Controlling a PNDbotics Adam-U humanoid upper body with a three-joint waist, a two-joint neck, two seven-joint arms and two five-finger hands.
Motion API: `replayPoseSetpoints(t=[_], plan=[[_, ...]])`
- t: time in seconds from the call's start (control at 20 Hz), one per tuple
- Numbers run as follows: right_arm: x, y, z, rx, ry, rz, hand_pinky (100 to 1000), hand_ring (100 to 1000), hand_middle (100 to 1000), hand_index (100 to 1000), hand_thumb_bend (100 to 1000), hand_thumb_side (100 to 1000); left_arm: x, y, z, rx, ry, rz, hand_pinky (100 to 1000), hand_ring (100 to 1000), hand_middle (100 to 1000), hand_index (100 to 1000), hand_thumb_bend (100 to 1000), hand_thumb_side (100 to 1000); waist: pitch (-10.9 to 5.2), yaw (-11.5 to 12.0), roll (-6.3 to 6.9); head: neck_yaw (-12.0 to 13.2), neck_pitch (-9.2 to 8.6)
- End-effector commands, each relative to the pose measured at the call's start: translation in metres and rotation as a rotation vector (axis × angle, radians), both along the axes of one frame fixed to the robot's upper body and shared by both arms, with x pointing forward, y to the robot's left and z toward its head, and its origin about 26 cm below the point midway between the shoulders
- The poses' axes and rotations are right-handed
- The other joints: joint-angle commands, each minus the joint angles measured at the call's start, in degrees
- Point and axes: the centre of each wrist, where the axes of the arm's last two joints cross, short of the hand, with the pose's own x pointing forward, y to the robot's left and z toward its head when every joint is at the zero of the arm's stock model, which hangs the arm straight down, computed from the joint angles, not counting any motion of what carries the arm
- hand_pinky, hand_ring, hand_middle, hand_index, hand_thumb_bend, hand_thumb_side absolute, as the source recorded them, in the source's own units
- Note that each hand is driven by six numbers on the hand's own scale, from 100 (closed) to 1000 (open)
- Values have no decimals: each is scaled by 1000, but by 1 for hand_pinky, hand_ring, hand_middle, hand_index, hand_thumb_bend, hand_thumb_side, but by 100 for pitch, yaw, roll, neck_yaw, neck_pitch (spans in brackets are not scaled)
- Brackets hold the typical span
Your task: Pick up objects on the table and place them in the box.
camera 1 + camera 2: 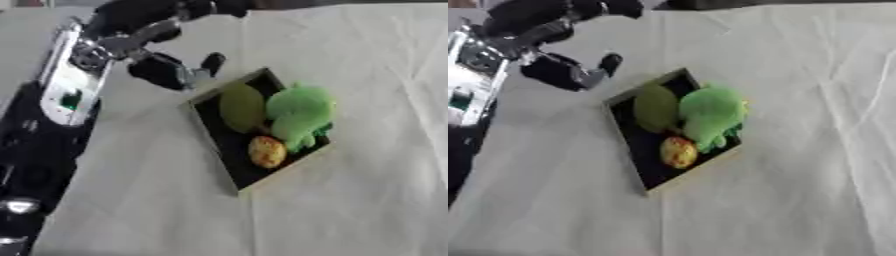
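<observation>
Hovering just beside the box [219, 150] with nothing held, fingers relaxed, the left hand [171, 70] looks finished placing — nothing remains on the cloth [367, 200] to fetch next.

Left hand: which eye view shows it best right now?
Left eye view: the left hand sits clear of the frame edge, just beyond the box corner. The right eye view shows the same hand closer to the left edge, with less arm.

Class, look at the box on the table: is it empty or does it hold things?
Holds things: the box contains a green plush toy, an olive-green fruit and an orange one.
</observation>
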Motion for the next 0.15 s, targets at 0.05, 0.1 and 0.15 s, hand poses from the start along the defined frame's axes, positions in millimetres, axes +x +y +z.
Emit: replayPoseSetpoints(t=[0.05, 0.1, 0.15], plan=[[-4, 0, 14, -7, -66, 11, 911, 899, 614, 750, 100, 470, -22, 39, 26, -178, -52, 28, 896, 840, 822, 910, 100, 631, -93, -7, -35, -6, -78], [-4, 1, 16, -3, -82, 17, 911, 898, 617, 752, 100, 478, -28, 49, 27, -229, -50, 33, 891, 830, 812, 904, 100, 672, -85, -4, -47, 10, -85], [-4, 2, 17, 3, -100, 24, 911, 898, 617, 752, 100, 480, -33, 59, 28, -287, -51, 39, 891, 829, 811, 904, 100, 672, -75, -2, -62, 29, -97]])
